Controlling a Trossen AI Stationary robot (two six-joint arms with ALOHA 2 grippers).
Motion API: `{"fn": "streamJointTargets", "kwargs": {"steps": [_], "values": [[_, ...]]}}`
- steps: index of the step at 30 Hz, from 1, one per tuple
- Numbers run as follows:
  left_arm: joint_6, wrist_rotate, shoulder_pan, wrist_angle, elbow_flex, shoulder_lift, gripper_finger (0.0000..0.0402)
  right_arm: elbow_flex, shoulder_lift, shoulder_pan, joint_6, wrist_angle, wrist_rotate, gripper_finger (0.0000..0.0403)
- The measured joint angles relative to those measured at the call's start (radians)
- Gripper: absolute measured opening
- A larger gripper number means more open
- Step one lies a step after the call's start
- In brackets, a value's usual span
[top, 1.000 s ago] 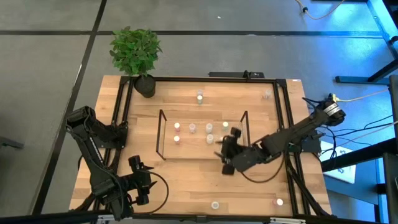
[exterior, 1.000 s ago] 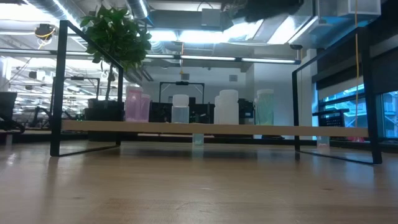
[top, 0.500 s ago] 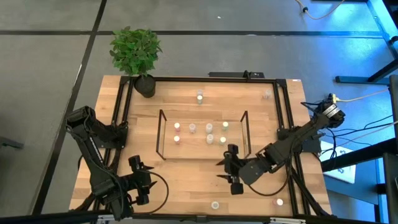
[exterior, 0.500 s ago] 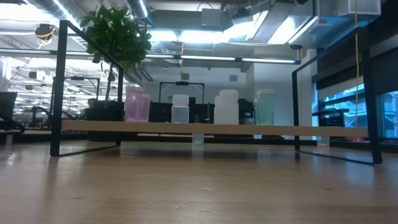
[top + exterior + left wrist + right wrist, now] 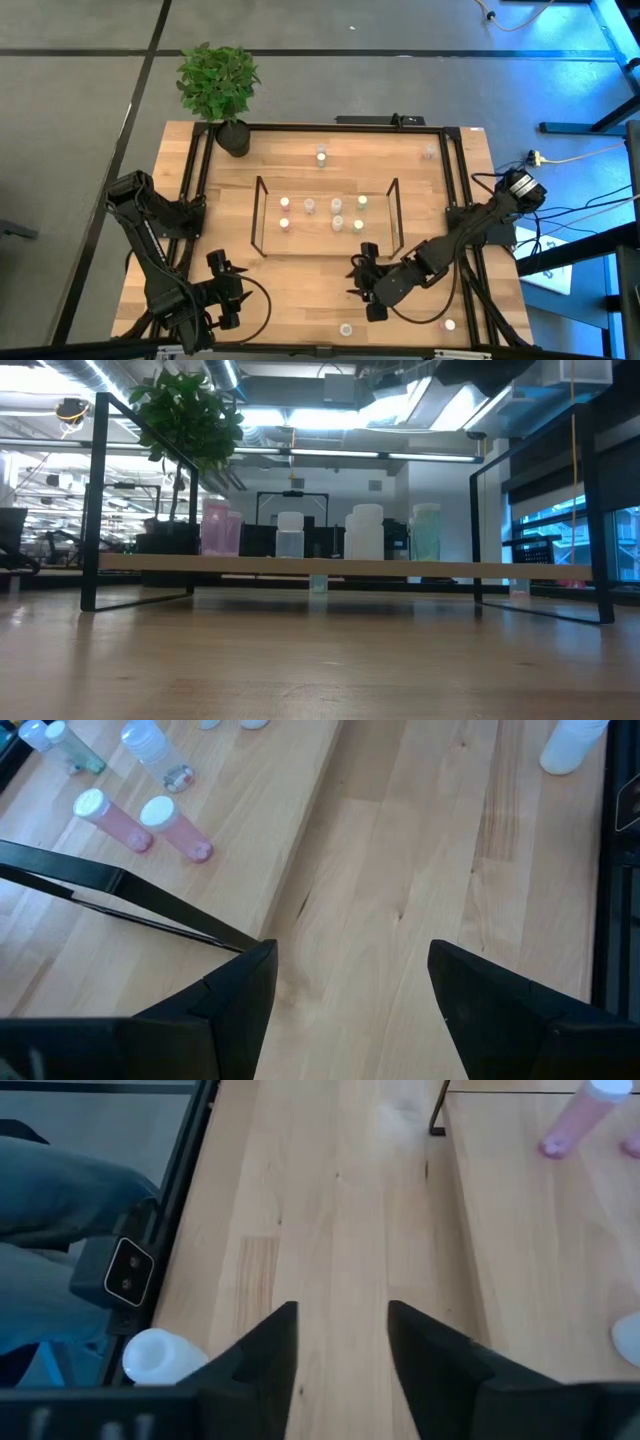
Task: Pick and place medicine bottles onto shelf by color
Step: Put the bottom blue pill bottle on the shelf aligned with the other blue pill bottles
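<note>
The shelf [image 5: 325, 215] stands mid-table on thin black rods, with several medicine bottles upright on its wooden board; in the low view these are pink [image 5: 215, 526], clear [image 5: 290, 532], white [image 5: 365, 530] and green [image 5: 425, 530]. Loose bottles stand on the table at the far side [image 5: 321, 154] [image 5: 430, 152] and near the front edge [image 5: 346, 329] [image 5: 449, 324]. My right gripper [image 5: 356, 284] hovers open just in front of the shelf's right end, and its fingers [image 5: 270, 1345] hold nothing. My left gripper [image 5: 220, 270] waits open at the near left, nothing in it [image 5: 350, 980].
A potted plant [image 5: 220, 85] stands at the table's far left corner. A black frame [image 5: 455, 200] rings the tabletop. Bare wood lies between the shelf and the front edge. In the right wrist view, a person's blue-clad leg [image 5: 60, 1190] shows beyond the table's edge.
My right gripper has drawn back from the shelf's right end toward the table's near edge, sinking a little and swinging round. It carries nothing. The bottles on the shelf stand as before.
</note>
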Motion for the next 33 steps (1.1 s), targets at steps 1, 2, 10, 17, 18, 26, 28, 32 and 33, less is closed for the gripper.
{"fn": "streamJointTargets", "kwargs": {"steps": [1,2,10,17,18,26,28,32,33], "values": [[0.0,0.0,0.0,0.0,0.0,0.0,0.0253,0.0,0.0,0.0,-0.001,0.0,0.0,0.0149],[0.0,0.0,0.0,0.0,0.0,0.0,0.0253,0.0,0.0,0.0,-0.001,-0.001,-0.001,0.0136],[0.0,0.0,0.0,0.0,0.0,0.0,0.0253,0.0,0.0,0.001,0.003,-0.027,-0.029,0.0017],[0.0,0.0,0.0,0.0,0.0,0.0,0.0253,0.0,0.0,-0.001,0.033,-0.06,0.057,0.0009],[0.0,0.0,0.0,0.0,0.0,0.0,0.0253,0.0,0.0,-0.005,0.051,-0.076,0.074,0.0006],[0.0,0.0,0.0,0.0,0.0,0.0,0.0253,0.0,0.009,-0.075,0.144,-0.158,0.105,0.0004],[0.0,0.0,0.0,0.0,0.0,0.0,0.0253,0.0,0.024,-0.093,0.164,-0.19,0.104,0.0003],[0.001,0.0,0.0,0.0,0.0,0.0,0.0253,0.0,0.052,-0.125,0.256,-0.266,0.09,0.0003],[0.001,0.0,0.0,-0.001,0.0,0.0,0.0253,0.0,0.06,-0.129,0.274,-0.282,0.09,0.0003]]}}
